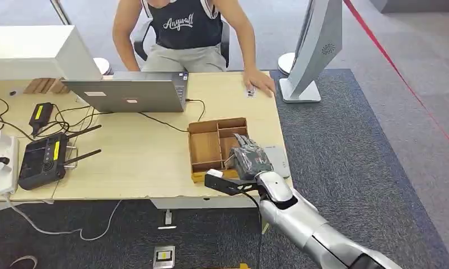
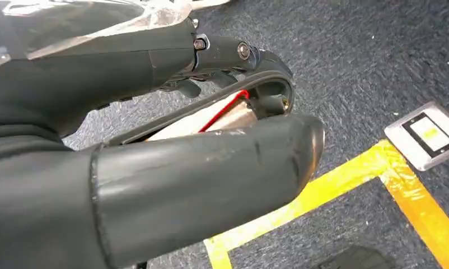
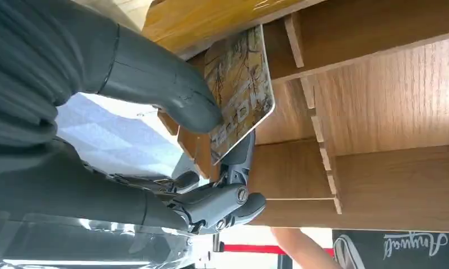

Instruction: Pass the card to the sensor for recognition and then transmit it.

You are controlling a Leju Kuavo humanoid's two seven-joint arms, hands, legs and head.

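The card (image 3: 240, 92) is pinched between the right hand's (image 1: 250, 158) thumb and fingers (image 3: 237, 162) — held over the wooden tray (image 1: 205, 147) on the desk (image 1: 132, 162), at its right compartments. The left hand (image 2: 155, 140) hangs above carpet — its grasp cannot be told

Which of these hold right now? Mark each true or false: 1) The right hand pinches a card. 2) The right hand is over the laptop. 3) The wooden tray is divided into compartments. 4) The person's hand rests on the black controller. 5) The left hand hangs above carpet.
1) True: the right hand pinches the card between thumb and finger.
2) False: it is at the wooden tray, well apart from the laptop.
3) True.
4) False: the person's hand rests on the bare table near its far corner; the black controller lies untouched.
5) True: the left hand hangs above carpet with yellow tape.
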